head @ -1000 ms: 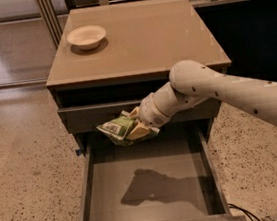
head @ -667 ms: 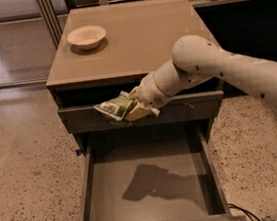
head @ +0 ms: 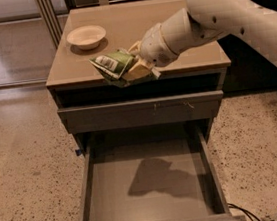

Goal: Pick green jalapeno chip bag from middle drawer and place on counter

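The green jalapeno chip bag [head: 113, 66] is a crumpled green foil bag with a white printed panel. My gripper [head: 134, 67] is shut on it and holds it in the air at the front edge of the counter [head: 134, 32], left of centre. My white arm reaches in from the upper right. The middle drawer [head: 147, 182] stands pulled out below, dark grey, with a bare floor that carries only the arm's shadow.
A white bowl [head: 86, 37] sits on the counter's back left. A closed grey drawer front [head: 141, 112] with pale scratches lies between counter and open drawer. Speckled floor surrounds the cabinet. A dark cable [head: 247, 214] lies at the bottom right.
My gripper has lifted the chip bag from in front of the upper drawer front up to the counter's front edge, moving up and slightly back.
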`<state>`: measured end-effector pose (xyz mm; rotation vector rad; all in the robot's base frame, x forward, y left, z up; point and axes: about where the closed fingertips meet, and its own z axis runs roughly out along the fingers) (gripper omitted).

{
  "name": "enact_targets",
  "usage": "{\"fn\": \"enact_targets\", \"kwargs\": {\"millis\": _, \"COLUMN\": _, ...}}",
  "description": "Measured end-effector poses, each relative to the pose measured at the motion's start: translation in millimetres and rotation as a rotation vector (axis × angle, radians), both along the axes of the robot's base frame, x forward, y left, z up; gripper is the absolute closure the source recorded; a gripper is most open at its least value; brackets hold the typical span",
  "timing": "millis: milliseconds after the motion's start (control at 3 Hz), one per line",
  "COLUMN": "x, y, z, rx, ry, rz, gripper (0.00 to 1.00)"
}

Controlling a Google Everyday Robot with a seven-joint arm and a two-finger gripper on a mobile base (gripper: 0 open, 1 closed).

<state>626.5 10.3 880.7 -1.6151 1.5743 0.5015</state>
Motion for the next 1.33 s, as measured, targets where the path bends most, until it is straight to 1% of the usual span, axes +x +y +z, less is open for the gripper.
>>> {"fn": "enact_targets", "kwargs": {"millis": 333, "x": 11, "y": -5, "z": 55, "rx": 0.03, "ry": -0.066, "rz": -0.005, "gripper": 1.0}}
{"fn": "enact_targets", "kwargs": {"millis": 667, "x": 40, "y": -12, "z": 81, "rx": 0.045, "ry": -0.098, "rz": -0.018, "gripper": 1.0}}
{"fn": "enact_targets", "kwargs": {"millis": 1000, "x": 88, "y": -18, "z": 75, "rx": 0.04, "ry": -0.108, "rz": -0.038, "gripper": 1.0}}
{"fn": "enact_targets", "kwargs": {"millis": 1333, "x": 129, "y": -15, "z": 55, "rx": 0.041, "ry": -0.113, "rz": -0.042, "gripper": 1.0}}
